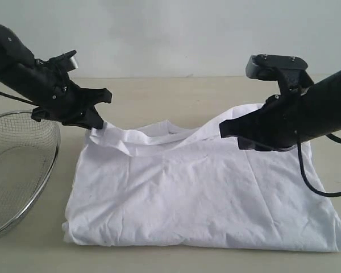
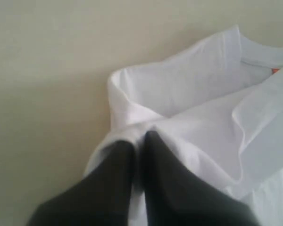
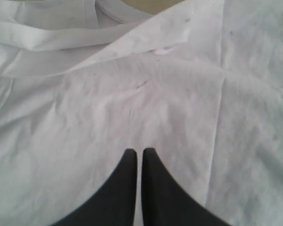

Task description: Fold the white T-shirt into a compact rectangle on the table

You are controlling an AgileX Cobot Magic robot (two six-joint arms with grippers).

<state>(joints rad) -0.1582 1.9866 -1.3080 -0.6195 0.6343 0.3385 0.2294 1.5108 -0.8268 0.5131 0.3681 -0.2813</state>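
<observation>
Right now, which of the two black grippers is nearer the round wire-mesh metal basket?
The left gripper, shut on a corner of the white cotton T-shirt beside the basket; the right gripper hangs over its opposite side.

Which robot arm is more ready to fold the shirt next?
Left, probably. The left fingers pinch a far corner of the white T-shirt, cloth bunched between them, ready to pull over. The right fingers are shut over the shirt with no cloth seen between them.
</observation>
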